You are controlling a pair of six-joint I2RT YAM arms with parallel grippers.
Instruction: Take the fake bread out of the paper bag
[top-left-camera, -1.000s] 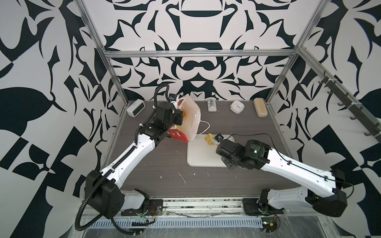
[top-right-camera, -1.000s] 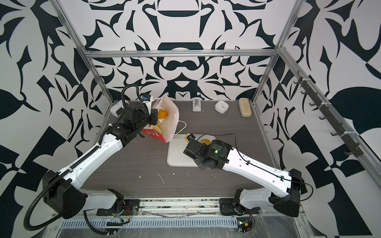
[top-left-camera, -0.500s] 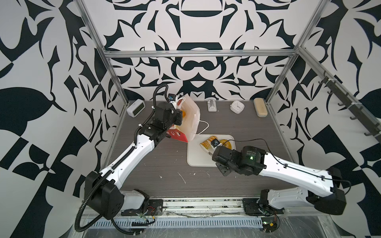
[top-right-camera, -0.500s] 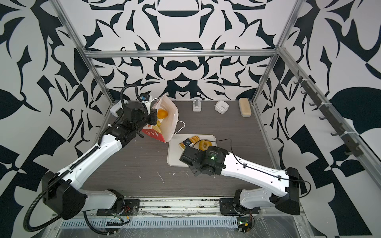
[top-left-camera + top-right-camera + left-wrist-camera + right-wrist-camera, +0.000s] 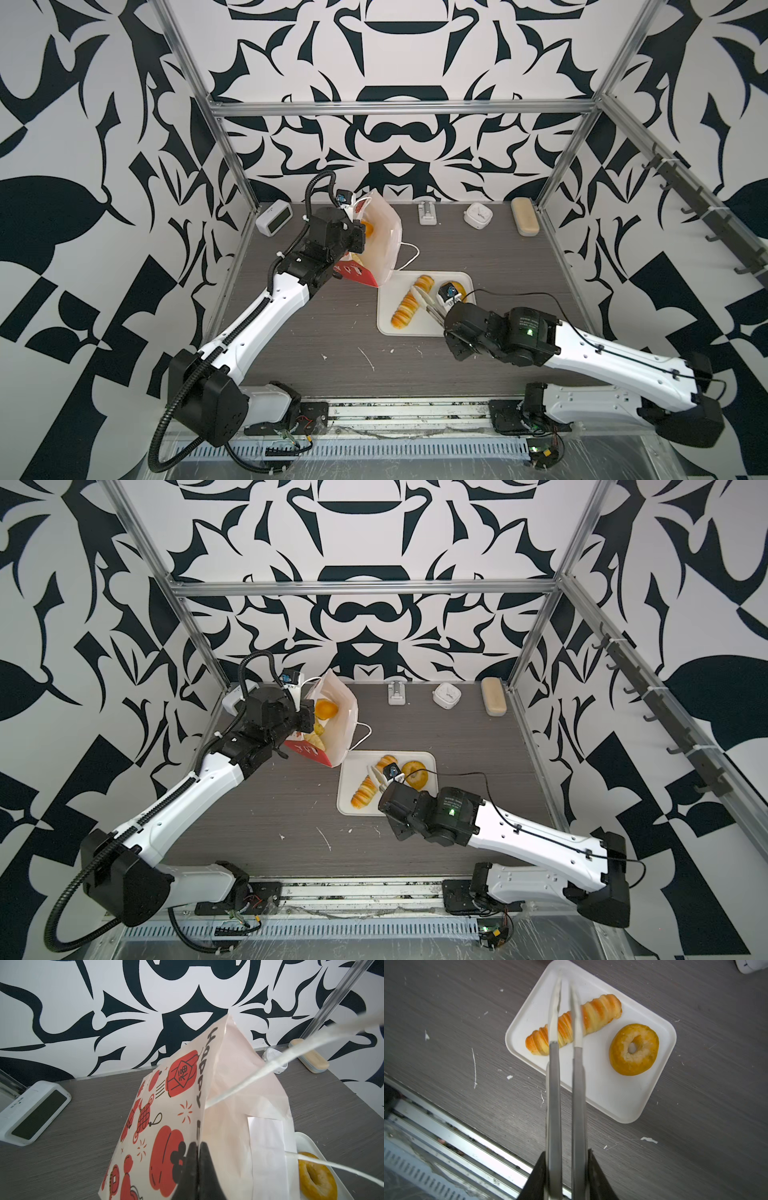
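The paper bag (image 5: 384, 249) (image 5: 338, 729) (image 5: 187, 1105) leans at the back left, mouth facing up. My left gripper (image 5: 358, 242) (image 5: 309, 719) (image 5: 198, 1145) is shut on its upper edge. Golden fake bread (image 5: 325, 708) shows inside the bag. A long striped loaf (image 5: 409, 305) (image 5: 365, 789) (image 5: 593, 1012) and a ring bagel (image 5: 415, 773) (image 5: 633, 1049) (image 5: 315, 1176) lie on the white tray (image 5: 386, 328) (image 5: 345, 808) (image 5: 623, 1101). My right gripper (image 5: 441, 321) (image 5: 384, 789) (image 5: 566, 1153) is shut on metal tongs (image 5: 424, 301) (image 5: 554, 1084). Their white tips hover above the loaf, slightly apart, with nothing in them.
Along the back wall stand a white digital clock (image 5: 274, 218) (image 5: 35, 1111), a small silver object (image 5: 427, 212), a small white alarm clock (image 5: 478, 215) and a beige oblong case (image 5: 525, 222). White scraps dot the dark wooden tabletop (image 5: 332, 332).
The right arm carried the loaf over the tray, the tongs let it go, and it now lies there. The tongs have drawn back above it. The left gripper and bag stayed put.
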